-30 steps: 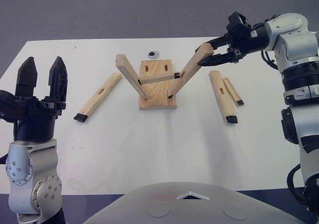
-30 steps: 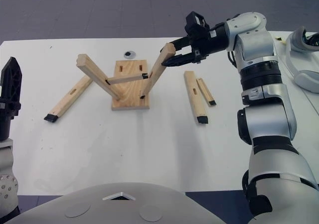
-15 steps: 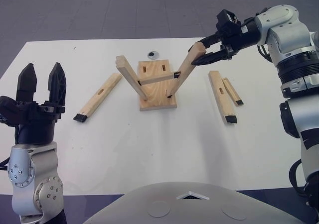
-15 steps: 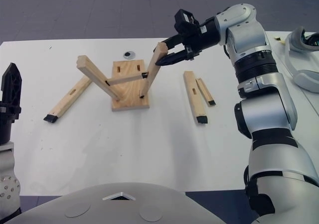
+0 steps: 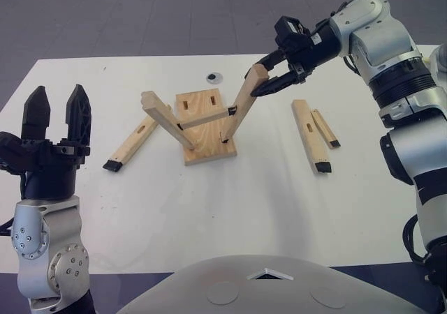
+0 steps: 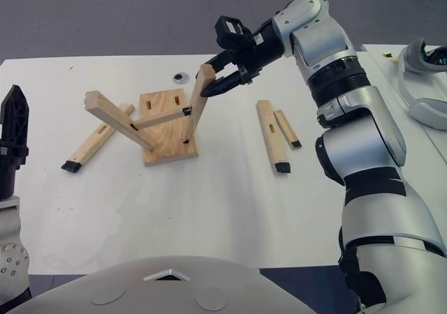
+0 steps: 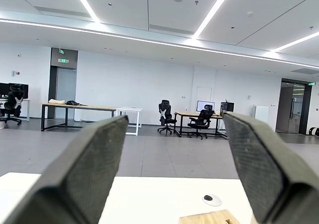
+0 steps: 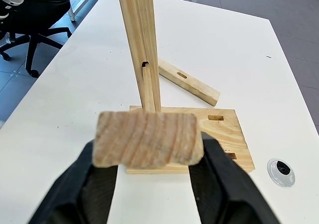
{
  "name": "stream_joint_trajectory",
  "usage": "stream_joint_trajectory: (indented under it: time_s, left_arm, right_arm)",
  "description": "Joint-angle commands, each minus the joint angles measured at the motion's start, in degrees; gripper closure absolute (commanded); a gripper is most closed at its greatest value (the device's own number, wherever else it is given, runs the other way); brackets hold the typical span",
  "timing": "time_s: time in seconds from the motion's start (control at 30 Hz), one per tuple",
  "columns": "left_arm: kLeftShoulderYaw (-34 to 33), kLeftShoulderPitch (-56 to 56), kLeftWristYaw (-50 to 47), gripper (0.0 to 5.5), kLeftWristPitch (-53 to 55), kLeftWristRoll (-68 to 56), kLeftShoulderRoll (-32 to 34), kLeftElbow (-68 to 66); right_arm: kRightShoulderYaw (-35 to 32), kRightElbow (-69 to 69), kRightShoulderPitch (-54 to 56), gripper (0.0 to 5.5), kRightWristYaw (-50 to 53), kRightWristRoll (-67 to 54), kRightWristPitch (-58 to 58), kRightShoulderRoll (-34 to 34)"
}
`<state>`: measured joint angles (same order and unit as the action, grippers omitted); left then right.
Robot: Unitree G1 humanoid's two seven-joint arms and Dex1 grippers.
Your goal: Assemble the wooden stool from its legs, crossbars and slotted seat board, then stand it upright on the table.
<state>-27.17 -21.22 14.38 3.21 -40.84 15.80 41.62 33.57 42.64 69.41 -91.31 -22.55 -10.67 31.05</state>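
The slotted seat board (image 5: 209, 136) lies flat on the white table (image 5: 230, 202). Two legs stand tilted in its slots, leaning apart: a left leg (image 5: 166, 120) and a right leg (image 5: 241, 108), joined by a crossbar (image 5: 206, 116). My right gripper (image 5: 257, 80) is shut on the top end of the right leg (image 8: 148, 138), with its fingers (image 8: 97, 184) on both sides. A loose leg (image 5: 131, 141) lies left of the board. Another loose leg (image 5: 308, 135) and a short crossbar (image 5: 326, 128) lie to the right. My left gripper (image 5: 56, 108) stands open and raised at the near left, holding nothing.
A round grommet (image 5: 213, 77) sits in the table behind the board. A white headset-like object (image 6: 422, 84) rests on a side surface at the far right. The near half of the table is bare. The room behind holds desks and chairs (image 7: 169, 122).
My right gripper has moved left with the right leg in it. The seat board, both legs and the crossbar slid left and turned slightly. The left arm barely moved.
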Motion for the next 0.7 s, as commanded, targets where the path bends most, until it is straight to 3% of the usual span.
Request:
stream_joint_trajectory:
  time_s: [0.03, 0.33, 0.4, 0.53, 0.7]
  left_arm:
    - [0.3, 1.4, -0.7, 2.01, 0.9, 0.5, 0.8, 0.1]
    - [2.1, 3.7, -1.4, 2.01, 1.3, 1.9, 0.5, -0.4]
    - [2.7, 3.9, -1.9, 2.01, 1.1, 2.5, 0.0, -0.3]
    - [3.8, 4.5, -2.9, 2.01, 0.6, 3.5, -1.0, -0.2]
    - [4.9, 5.1, -3.9, 2.01, 0.7, 4.7, -1.8, -0.1]
  right_arm:
    - [4.4, 0.2, -3.3, 3.48, -1.2, 4.5, -1.4, -1.7]
    - [7.3, 2.9, 0.1, 3.48, -1.2, 9.2, -0.9, -3.7]
    - [8.1, 3.5, 1.3, 2.91, -1.2, 9.2, -2.6, -4.2]
    - [7.4, 4.8, 2.3, 2.91, -1.2, 12.4, -2.6, -5.7]
    - [3.3, 8.1, 2.3, 1.90, 0.3, 17.4, 1.7, -7.5]
